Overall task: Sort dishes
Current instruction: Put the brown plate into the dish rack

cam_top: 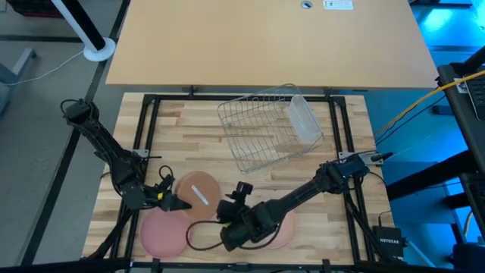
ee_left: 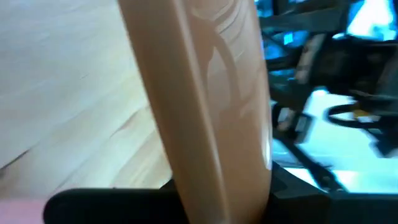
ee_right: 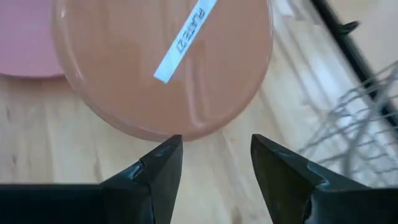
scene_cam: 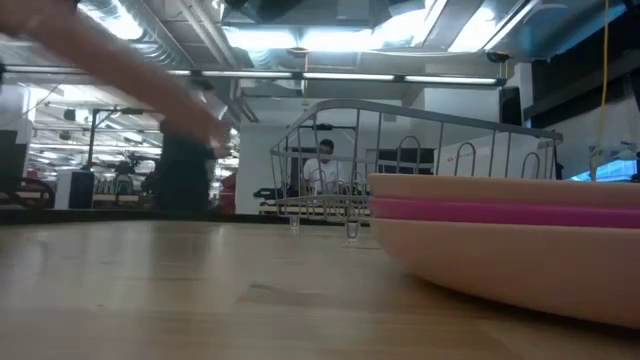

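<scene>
Overhead feed shows my left gripper (cam_top: 173, 199) pinching the tan-brown plate (cam_top: 198, 193) at its left rim, beside the magenta-pink plate (cam_top: 161, 231); the pale peach plate (cam_top: 284, 230) lies under my right arm. Across the tabletop I see stacked plate rims before the wire rack (scene_cam: 400, 165). On the left wrist camera the tan-brown rim is clamped. On the right wrist camera my right gripper (ee_right: 214, 155) stands spread, just short of that plate.

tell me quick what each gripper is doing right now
Left gripper: shut on the tan-brown plate's rim.
Right gripper: open, holding nothing, just short of that plate.
</scene>
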Controlling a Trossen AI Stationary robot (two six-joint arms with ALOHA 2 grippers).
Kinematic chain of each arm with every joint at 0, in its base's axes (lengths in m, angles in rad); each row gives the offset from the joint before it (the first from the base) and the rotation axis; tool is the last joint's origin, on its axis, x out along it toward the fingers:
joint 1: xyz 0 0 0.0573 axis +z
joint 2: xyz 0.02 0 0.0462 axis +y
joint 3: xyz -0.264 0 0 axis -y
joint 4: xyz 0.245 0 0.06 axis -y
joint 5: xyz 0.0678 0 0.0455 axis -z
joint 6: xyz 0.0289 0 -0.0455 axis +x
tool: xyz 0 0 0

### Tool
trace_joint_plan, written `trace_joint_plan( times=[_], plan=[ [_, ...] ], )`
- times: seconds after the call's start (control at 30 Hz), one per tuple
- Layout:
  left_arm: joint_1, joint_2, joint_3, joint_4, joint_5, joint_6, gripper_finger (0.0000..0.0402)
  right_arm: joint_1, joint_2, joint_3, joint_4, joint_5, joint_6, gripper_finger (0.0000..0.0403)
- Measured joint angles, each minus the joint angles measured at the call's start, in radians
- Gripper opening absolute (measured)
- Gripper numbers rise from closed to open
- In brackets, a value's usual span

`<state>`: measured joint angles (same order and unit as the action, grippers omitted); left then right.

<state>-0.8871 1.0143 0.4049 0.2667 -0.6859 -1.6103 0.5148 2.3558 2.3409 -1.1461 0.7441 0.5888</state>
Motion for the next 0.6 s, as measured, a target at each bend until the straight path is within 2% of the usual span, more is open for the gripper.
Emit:
trace_joint_plan(
  times=[0.2,0.37,0.6],
  plan=[
    [0.001,-0.010,0.000,0.244,-0.109,0.221,0.0035,-0.005,-0.045,0.000,-0.072,0.055,0.000,0.0197],
    [0.020,-0.029,0.001,0.381,-0.189,0.389,0.0035,-0.004,-0.109,0.000,-0.173,0.139,0.015,0.0197],
    [0.077,-0.054,0.001,0.385,-0.209,0.441,0.0035,-0.005,-0.180,0.000,-0.216,0.191,0.028,0.0197]
  ],
)
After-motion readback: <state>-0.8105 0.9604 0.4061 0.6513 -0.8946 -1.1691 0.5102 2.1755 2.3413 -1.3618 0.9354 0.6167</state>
